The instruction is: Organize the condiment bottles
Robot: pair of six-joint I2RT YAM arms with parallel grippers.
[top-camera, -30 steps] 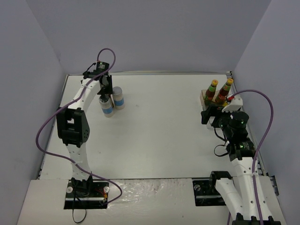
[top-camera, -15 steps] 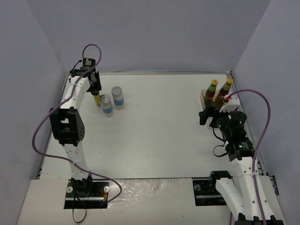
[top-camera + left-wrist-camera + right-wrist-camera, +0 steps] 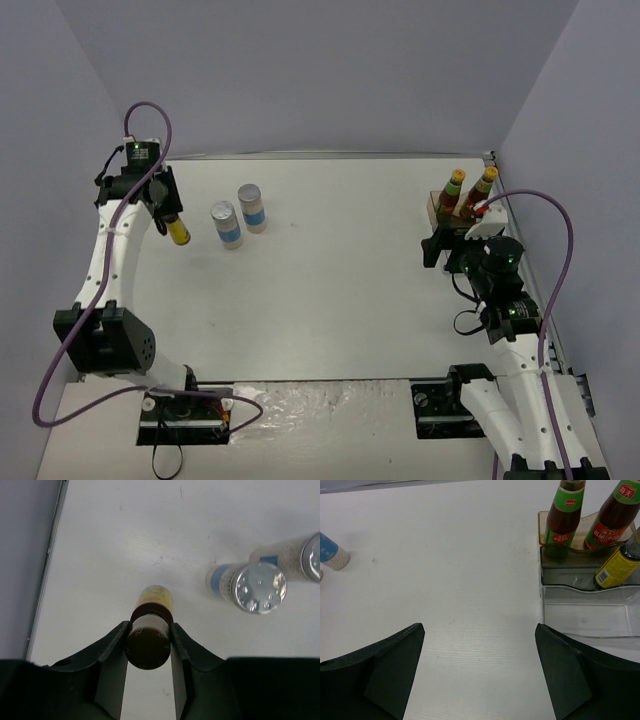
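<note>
Left pincer [image 3: 148,631] clamps yellow-label bottle [image 3: 152,597] near counter [image 3: 125,540] left edge; right pincer [image 3: 479,628] wide, facing tray [image 3: 585,614] at right edge.

White table [image 3: 150,530]: matt, faint wood-like grain. Gripped dark bottle [image 3: 149,645]: smooth glossy brown, glass or plastic unclear; yellow label slightly shiny. Near cylinder [image 3: 260,587]: mirror-bright metallic top, dimpled. Second cylinder [image 3: 285,560]: speckled, grainy wall. Clear tray [image 3: 585,612]: glossy transparent plastic. On left gripper [image 3: 150,625], fingers [image 3: 111,647] matt black plastic.
</note>
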